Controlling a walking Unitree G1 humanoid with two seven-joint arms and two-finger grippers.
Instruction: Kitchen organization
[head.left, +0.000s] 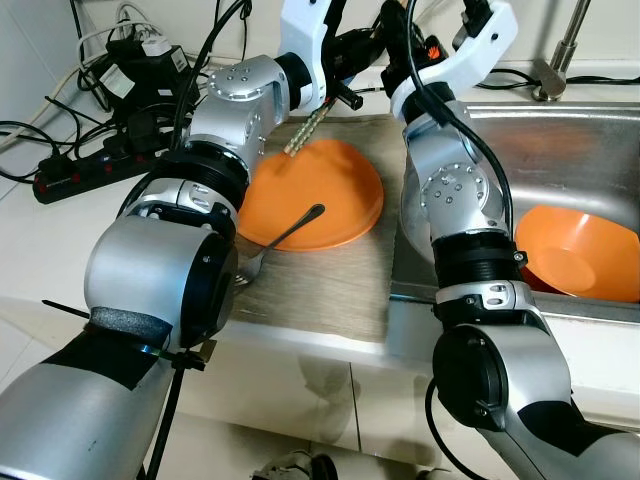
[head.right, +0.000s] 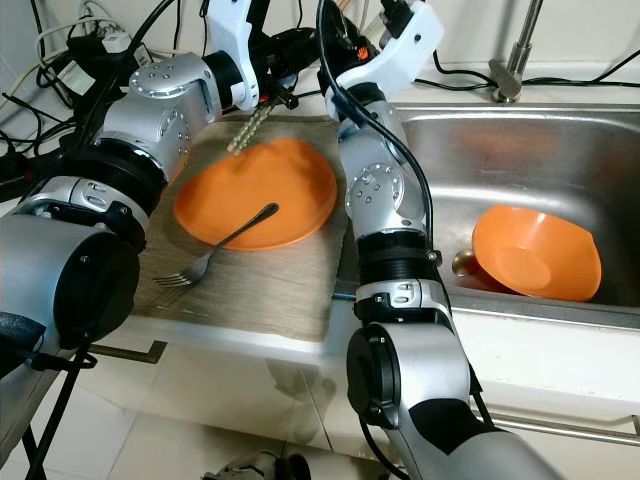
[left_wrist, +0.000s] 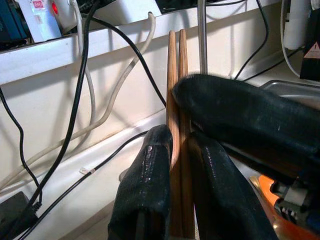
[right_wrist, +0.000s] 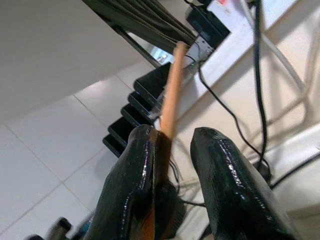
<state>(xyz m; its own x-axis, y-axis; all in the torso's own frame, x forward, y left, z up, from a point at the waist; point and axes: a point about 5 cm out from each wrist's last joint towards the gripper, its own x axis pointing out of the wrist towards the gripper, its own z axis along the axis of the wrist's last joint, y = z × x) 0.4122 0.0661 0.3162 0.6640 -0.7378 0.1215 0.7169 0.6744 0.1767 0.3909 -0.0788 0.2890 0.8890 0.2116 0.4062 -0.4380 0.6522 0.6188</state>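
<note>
Left pincer (left_wrist: 177, 165) clamps two chopsticks (left_wrist: 176, 100); right pincer (right_wrist: 175, 165), narrow, touches one; one fork (head.right: 215, 250), two orange dishes (head.right: 255, 190).

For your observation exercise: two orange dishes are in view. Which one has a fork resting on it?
The shallow orange plate on the wooden board: the metal fork leans its handle on it. The other orange bowl sits tilted inside the steel sink.

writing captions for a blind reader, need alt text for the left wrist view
The left hand grips a pair of wooden chopsticks between its two black fingers, with a finger of the right hand pressed against them from the side. Behind them runs a white wall ledge draped with black and white cables.
</note>
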